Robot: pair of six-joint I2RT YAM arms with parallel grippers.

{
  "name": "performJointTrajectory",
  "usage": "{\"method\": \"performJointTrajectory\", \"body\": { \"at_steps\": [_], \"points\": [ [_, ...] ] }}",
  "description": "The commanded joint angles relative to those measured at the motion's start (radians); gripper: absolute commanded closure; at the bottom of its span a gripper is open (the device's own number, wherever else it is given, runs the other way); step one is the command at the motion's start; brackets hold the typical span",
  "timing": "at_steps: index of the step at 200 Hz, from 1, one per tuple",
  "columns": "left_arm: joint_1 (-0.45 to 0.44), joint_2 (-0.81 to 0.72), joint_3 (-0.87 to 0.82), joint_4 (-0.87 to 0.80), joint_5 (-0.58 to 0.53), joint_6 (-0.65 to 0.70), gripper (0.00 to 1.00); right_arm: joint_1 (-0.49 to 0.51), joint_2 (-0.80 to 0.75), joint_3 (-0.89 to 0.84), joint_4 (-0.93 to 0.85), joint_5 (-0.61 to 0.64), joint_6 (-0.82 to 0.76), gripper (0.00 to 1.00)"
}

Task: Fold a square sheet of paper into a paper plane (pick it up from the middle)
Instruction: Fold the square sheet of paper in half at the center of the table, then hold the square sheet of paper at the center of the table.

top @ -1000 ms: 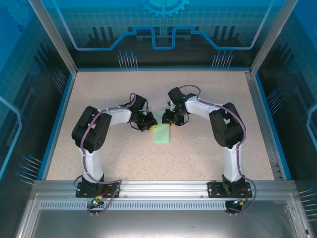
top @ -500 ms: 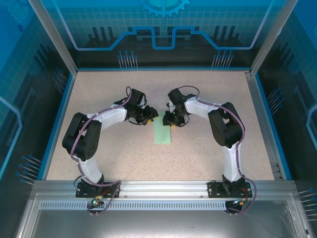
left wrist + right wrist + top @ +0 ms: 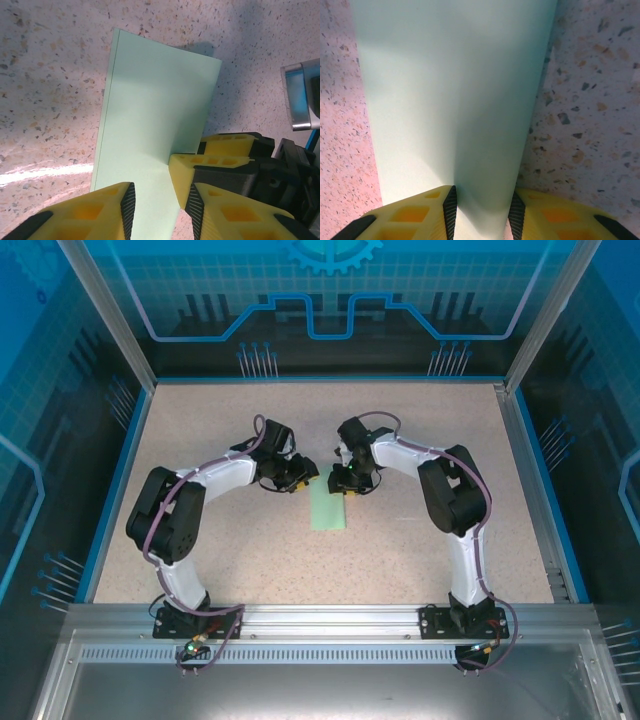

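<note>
At centre of the speckled beige tabletop [image 3: 430, 430], a folded strip of pale mint-green paper [image 3: 328, 508] lies flat. Both parted, left claw [image 3: 157, 197] and right claw [image 3: 481, 202] sit over its far end.

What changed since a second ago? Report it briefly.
The left arm's elbow swung out leftward and the left hand edged toward the far end of the folded pale mint-green paper sheet. The right hand and the sheet stayed put.
</note>
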Motion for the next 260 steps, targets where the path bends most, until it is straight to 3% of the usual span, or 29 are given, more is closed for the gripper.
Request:
{"method": "performJointTrajectory", "body": {
  "at_steps": [1, 188, 260],
  "points": [
    [0.005, 0.021, -0.019, -0.010, 0.006, -0.007, 0.64, 0.014, 0.079, -0.024, -0.036, 0.053, 0.016, 0.63],
    [-0.004, 0.087, 0.020, -0.007, 0.054, -0.002, 0.65, 0.039, 0.136, 0.002, -0.038, 0.064, -0.027, 0.61],
    [-0.018, 0.121, 0.034, 0.009, 0.095, 0.002, 0.73, 0.043, 0.154, 0.016, -0.050, 0.061, -0.021, 0.61]
  ]
}}
